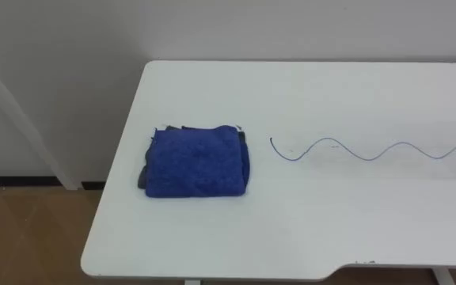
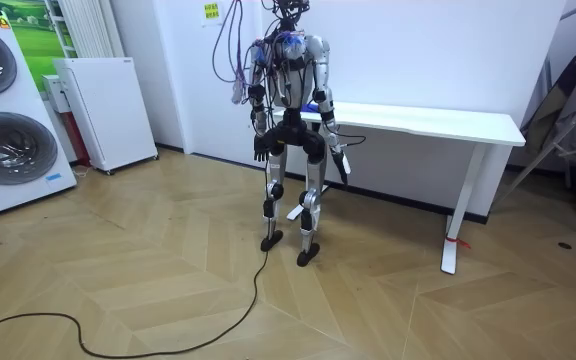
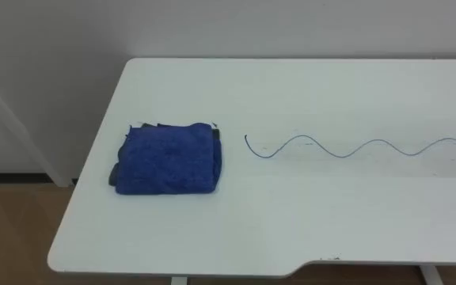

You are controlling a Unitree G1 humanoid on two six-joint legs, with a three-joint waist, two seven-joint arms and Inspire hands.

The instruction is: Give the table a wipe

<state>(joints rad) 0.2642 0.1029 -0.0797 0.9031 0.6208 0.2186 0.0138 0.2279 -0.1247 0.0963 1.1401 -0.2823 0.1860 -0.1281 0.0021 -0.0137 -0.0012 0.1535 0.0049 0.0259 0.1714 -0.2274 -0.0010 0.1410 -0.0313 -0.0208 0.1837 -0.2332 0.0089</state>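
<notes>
You are at the very start: nothing on the table (image 1: 307, 229) looks wiped yet. The wavy blue line (image 1: 368, 159) runs unbroken from just right of the blue cloth (image 1: 199, 162) out to the right edge of the eye view, with no smeared or missing stretch that you can see.

The blue cloth lies folded near the table's left end, flat on the top, with a darker grey layer peeking out along its left and upper edges. It sits close to the start of the line but apart from it, and nothing is touching it.

In the room view your robot stands upright at the left end of the table, facing it, with both arms hanging at its sides. The left hand (image 2: 260, 150) and the right hand (image 2: 340, 165) are low beside the thighs, well away from the cloth. They are too small there for you to tell whether they are open or closed, though neither appears to hold anything.

So the whole job is still ahead of you, by my reading: reach for the cloth, take it, and run it rightward along the full line
</notes>
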